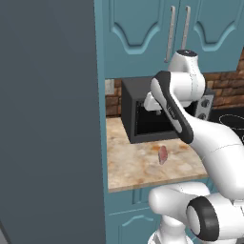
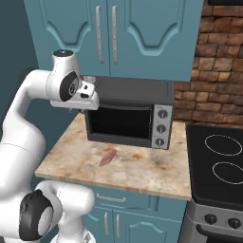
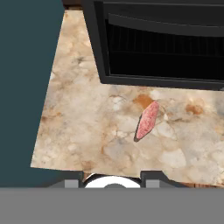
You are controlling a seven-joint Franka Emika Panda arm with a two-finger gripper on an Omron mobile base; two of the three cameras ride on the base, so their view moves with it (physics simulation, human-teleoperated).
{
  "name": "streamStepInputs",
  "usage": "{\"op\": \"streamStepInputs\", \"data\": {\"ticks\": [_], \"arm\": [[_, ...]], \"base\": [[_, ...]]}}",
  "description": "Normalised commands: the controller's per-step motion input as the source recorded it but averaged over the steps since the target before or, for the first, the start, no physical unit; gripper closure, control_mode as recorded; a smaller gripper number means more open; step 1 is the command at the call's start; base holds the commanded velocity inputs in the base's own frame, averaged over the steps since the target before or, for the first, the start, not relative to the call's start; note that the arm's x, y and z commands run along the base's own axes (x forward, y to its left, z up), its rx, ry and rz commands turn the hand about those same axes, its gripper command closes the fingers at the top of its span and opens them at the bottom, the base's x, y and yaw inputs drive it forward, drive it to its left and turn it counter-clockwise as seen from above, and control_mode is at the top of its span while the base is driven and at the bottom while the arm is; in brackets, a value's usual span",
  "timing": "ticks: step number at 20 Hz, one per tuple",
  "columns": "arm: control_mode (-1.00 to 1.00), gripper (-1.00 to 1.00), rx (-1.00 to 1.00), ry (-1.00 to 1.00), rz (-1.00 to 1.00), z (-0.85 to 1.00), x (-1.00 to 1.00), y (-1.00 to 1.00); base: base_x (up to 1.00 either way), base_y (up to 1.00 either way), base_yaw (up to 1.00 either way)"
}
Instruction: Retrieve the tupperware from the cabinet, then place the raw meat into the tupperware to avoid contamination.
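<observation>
Open counter surrounds the raw meat; microwave blocks behind.

My arm bends up from the lower left of the right base view, elbow high, hand at centre left, pointing down; fingers spread wide.

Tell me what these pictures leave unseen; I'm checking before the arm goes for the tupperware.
- Inside of the cabinet: both base views show its doors shut, so whether a tupperware sits there cannot be told.
- gripper: the left base view has the arm's own links across it; in the hand view its fingertips show wide apart above the bottom edge, so it is open.
- raw meat: underside hidden against the counter.
</observation>
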Motion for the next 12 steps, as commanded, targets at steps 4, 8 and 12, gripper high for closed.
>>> {"op": "streamStepInputs", "data": {"ticks": [4, 8, 12], "arm": [[-1.0, -1.0, 0.0, -0.01, 0.0, 0.0, 0.0, 0.0], [-1.0, -1.0, 0.0, -0.07, 0.0, 0.0, -0.07, -0.01], [-1.0, -1.0, 0.0, -0.17, 0.0, 0.04, -0.17, -0.09]], "base": [[0.0, 0.0, 0.0], [0.0, 0.0, 0.0], [0.0, 0.0, 0.0]]}}
